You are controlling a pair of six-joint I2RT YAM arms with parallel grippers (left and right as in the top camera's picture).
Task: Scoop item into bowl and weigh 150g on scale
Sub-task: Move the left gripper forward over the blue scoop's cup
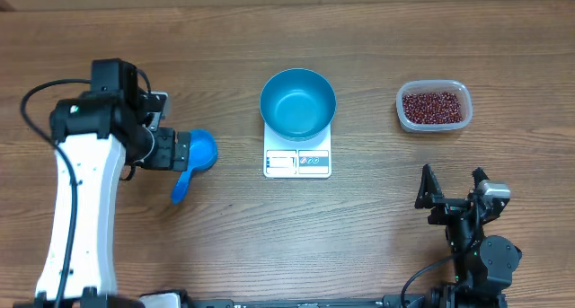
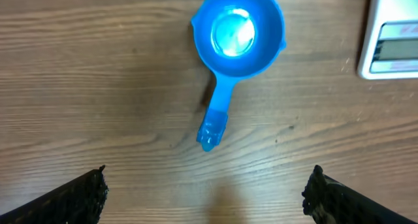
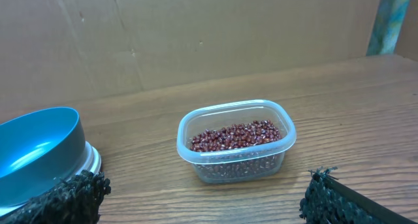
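The blue bowl [image 1: 298,101] stands empty on the white scale [image 1: 297,162] mid-table; the right wrist view shows both at its left edge, bowl [image 3: 39,152] over scale [image 3: 93,160]. Dark red-brown beans [image 1: 435,106] lie in a clear tub [image 1: 401,107] at the right. A small blue scoop [image 1: 193,160] lies left of the scale, handle toward the front. My left gripper [image 1: 180,152] hovers open at the scoop; from the left wrist the scoop [image 2: 238,34] sits ahead of the left gripper [image 2: 208,192], untouched. My right gripper [image 1: 452,189] is open near the front right, facing the beans [image 3: 238,136].
A corner of the scale [image 2: 392,41] shows at the right of the left wrist view. A brown cardboard wall [image 3: 196,34] stands behind the tub [image 3: 185,149]. The left arm's white body [image 1: 81,209] and black cable lie along the left side.
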